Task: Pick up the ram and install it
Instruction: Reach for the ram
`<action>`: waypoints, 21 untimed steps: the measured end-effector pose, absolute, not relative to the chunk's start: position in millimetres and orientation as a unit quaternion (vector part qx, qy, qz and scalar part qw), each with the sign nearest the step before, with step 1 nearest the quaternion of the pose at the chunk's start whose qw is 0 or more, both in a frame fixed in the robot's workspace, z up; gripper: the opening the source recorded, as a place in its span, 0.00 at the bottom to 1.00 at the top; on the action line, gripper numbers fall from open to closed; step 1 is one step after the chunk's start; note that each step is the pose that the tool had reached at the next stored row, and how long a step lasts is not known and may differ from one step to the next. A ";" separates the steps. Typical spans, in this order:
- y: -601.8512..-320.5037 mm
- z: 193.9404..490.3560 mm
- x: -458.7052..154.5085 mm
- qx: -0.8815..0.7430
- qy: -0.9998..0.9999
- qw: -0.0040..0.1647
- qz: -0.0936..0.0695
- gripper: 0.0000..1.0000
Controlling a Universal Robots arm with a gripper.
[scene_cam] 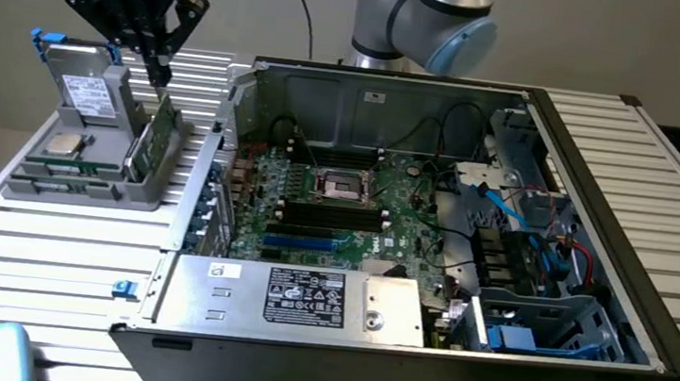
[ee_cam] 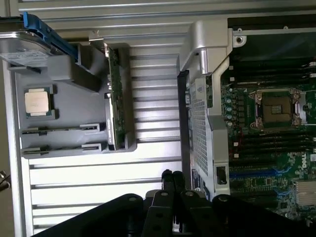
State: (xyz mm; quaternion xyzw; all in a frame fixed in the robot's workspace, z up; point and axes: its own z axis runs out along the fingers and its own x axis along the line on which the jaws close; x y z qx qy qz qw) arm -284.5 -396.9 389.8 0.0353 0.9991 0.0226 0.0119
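A dark robot hand hangs over the far corner of a slatted white desk (scene_cam: 55,255), its black jaws pressed together and holding nothing. Just below the jaws, apart from them, a green expansion card with a metal bracket stands in a grey holder (scene_cam: 81,187). In the wrist view the two ram sticks lie across the holder's (ee_cam: 64,123) lower part, below the processor, well apart from the closed jaws. Beyond the expansion card from the jaws, a small square silver processor chip (scene_cam: 65,144) lies flat in the same holder, and a hard drive (scene_cam: 87,93) in a blue-handled bracket stands beside it. Off to one side of the jaws, the open computer case (scene_cam: 389,87) lies on the desk with its green motherboard (scene_cam: 419,227) exposed. The pale grey and blue robot arm (scene_cam: 428,20) rises behind the case.
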 end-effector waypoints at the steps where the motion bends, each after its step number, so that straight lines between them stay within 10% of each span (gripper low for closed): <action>1: -396.8 389.7 -289.3 0.035 0.999 0.012 0.023 0.11; 21: -393.6 379.4 -380.2 0.035 0.999 0.012 0.023 0.11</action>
